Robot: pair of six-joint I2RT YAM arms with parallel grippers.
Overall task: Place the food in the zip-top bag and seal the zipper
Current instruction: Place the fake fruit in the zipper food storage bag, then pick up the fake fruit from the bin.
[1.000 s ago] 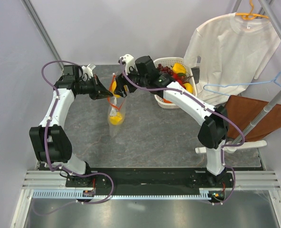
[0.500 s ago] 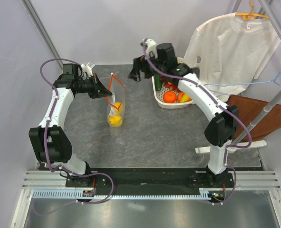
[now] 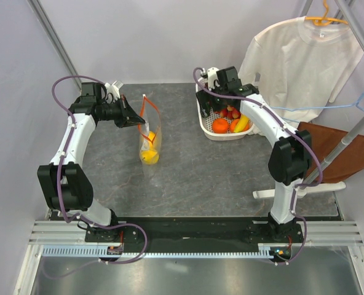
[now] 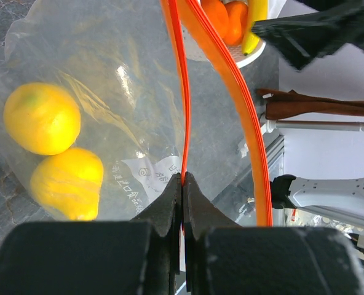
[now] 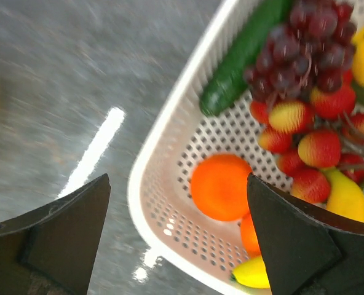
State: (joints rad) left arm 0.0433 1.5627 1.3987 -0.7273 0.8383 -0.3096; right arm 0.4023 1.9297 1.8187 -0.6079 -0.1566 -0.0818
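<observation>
The clear zip-top bag (image 3: 150, 144) hangs upright with its mouth open, and my left gripper (image 3: 140, 125) holds it up. In the left wrist view that gripper (image 4: 182, 178) is shut on one side of the orange-red zipper (image 4: 183, 110), while the other side (image 4: 243, 110) bows away. Two yellow round fruits (image 4: 42, 118) (image 4: 67, 182) lie inside the bag. My right gripper (image 5: 179, 203) is open and empty, hovering over the white basket's (image 5: 145, 166) near-left corner. Below it are an orange (image 5: 221, 186), a dark grape bunch (image 5: 305, 52) and red strawberries (image 5: 317, 147).
The basket (image 3: 204, 123) also holds a green cucumber (image 5: 243, 55) and a yellow piece (image 5: 256, 273). A white T-shirt (image 3: 299, 61) on a hanger, a blue hanger (image 3: 329, 107) and a brown cloth (image 3: 336, 150) crowd the right side beside a rack pole (image 3: 348, 138).
My right arm swung from the bag's mouth over to the basket, jaws opening wide. A second yellow fruit now lies in the bag. The left gripper kept its hold.
</observation>
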